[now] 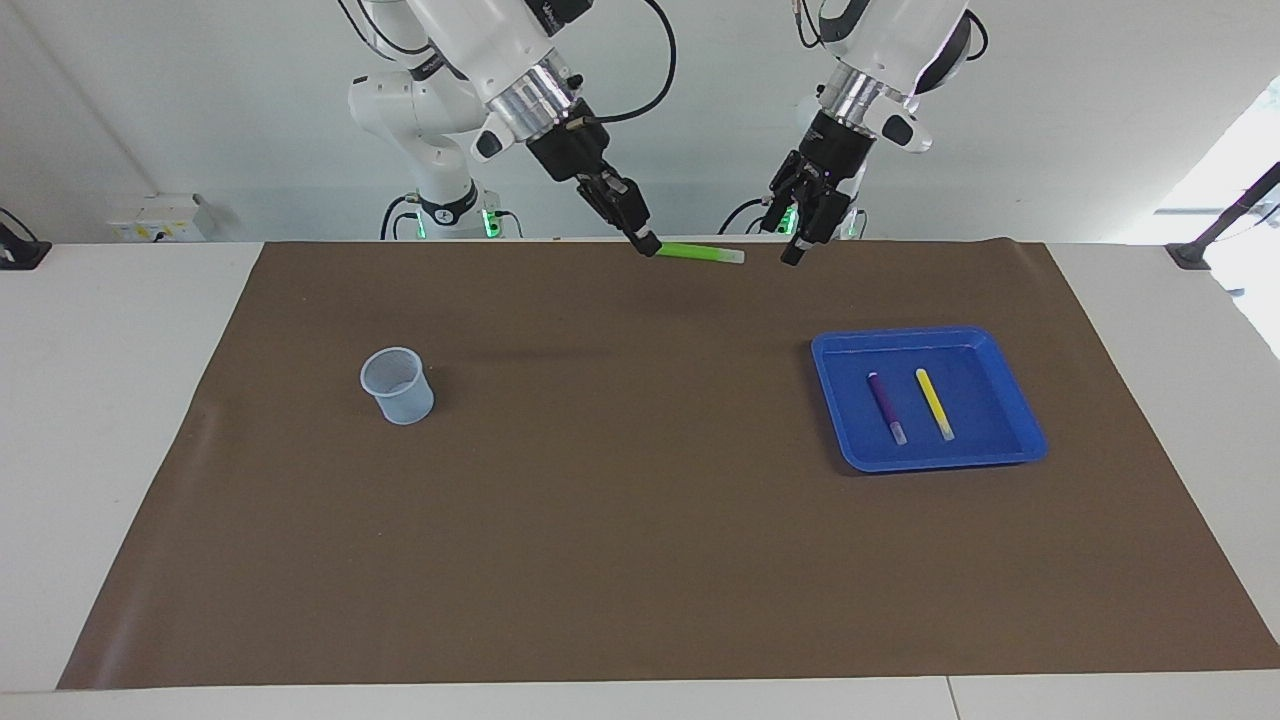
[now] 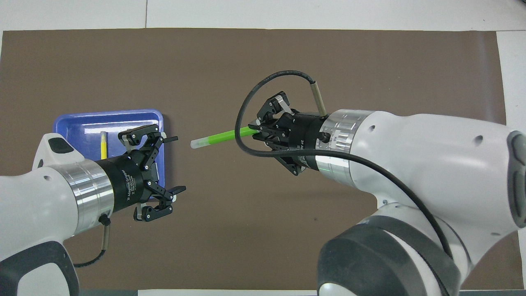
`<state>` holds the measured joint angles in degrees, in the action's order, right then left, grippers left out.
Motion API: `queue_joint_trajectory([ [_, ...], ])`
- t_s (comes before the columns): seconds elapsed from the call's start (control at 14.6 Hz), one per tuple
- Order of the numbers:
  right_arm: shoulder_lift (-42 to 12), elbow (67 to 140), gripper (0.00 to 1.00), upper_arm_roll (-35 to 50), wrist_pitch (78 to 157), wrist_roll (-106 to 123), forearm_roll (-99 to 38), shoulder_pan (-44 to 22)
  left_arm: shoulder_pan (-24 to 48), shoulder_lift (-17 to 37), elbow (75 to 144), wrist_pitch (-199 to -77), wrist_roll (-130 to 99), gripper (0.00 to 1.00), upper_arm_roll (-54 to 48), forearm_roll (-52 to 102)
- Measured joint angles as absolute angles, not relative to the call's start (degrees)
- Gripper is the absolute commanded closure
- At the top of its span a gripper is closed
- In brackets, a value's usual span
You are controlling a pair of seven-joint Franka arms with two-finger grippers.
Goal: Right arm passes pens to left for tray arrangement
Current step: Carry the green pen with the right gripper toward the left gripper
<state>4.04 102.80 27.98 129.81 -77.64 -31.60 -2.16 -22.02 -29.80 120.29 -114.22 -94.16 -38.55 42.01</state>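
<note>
- Facing view: the green pen (image 1: 700, 253) is held level at one end by the shut right tool (image 1: 645, 243), its whitish free end aimed at the wide left tool (image 1: 800, 245) just beside it.
- Overhead view: the green pen (image 2: 218, 137) is seen lengthwise toward the left tool (image 2: 166, 164), short of its spread fingers, beside the tray (image 2: 74, 123).

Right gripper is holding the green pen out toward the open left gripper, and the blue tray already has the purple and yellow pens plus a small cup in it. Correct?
Not quite. The cup stands on the brown mat toward the right arm's end, not in the blue tray, as the facing view shows. The rest holds: the right gripper holds the green pen toward the open left gripper, and the purple pen and yellow pen lie in the tray.
</note>
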Motion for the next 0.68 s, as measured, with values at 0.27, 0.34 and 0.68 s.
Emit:
queue_joint_trajectory([
  [0.27,1.64,100.83,1.00,30.55,131.50,-79.17,-31.62,-2.17,-24.03,-29.26,117.01,-112.86,-99.18,0.00,-38.89,40.44],
  [0.34,1.46,100.74,1.00,30.71,131.75,-79.29,-31.62,-2.17,-24.08,-29.12,116.68,-112.86,-100.37,0.00,-39.29,40.10],
  [0.68,1.34,100.48,1.00,32.19,131.76,-80.41,-31.62,-2.17,-24.14,-29.02,115.78,-112.91,-104.34,0.00,-41.86,37.82],
])
